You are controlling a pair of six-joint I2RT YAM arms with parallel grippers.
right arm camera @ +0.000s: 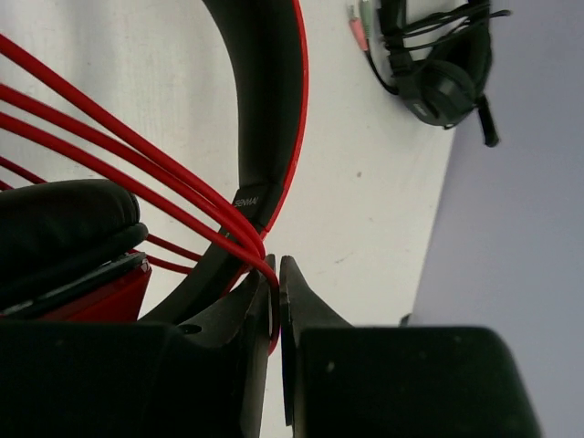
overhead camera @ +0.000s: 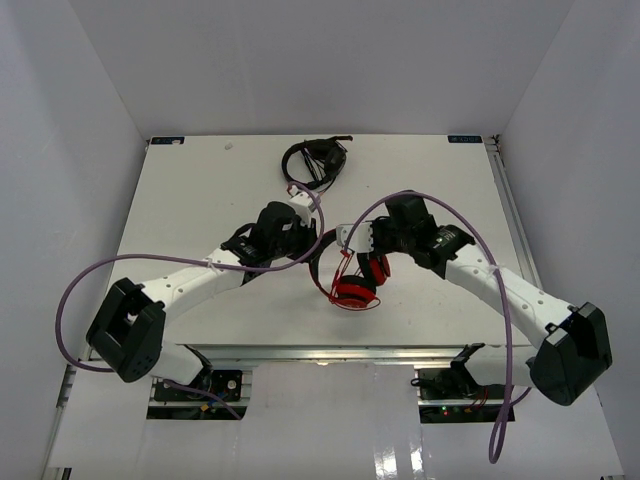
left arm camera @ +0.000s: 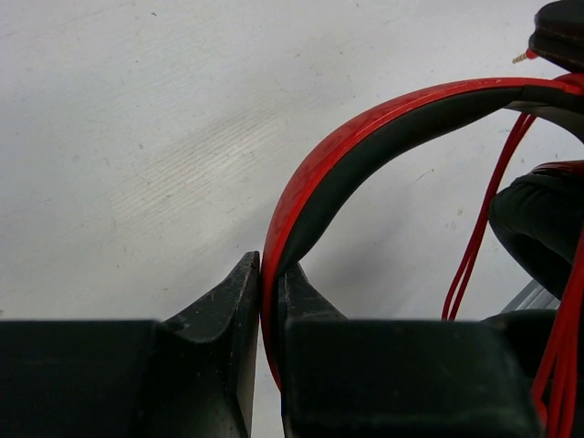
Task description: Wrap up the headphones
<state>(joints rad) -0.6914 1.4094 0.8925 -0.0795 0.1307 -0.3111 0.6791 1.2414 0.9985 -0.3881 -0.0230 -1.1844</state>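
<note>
The red headphones [overhead camera: 357,286] sit mid-table between the two arms. My left gripper [left arm camera: 270,274] is shut on the red headband [left arm camera: 365,128], which arcs up and right from the jaws. My right gripper [right arm camera: 276,274] is shut on the thin red cable [right arm camera: 137,151], with several strands running from the jaws up left across the headband [right arm camera: 274,100]. A black-padded ear cup [right arm camera: 55,228] lies at the left of the right wrist view. In the top view the left gripper [overhead camera: 312,232] and right gripper [overhead camera: 362,248] flank the headphones.
Black headphones with a black cable [overhead camera: 315,160] lie at the far edge of the white table [overhead camera: 200,190]; they also show in the right wrist view [right arm camera: 438,64]. White walls enclose the table on three sides. Purple arm cables loop over both arms.
</note>
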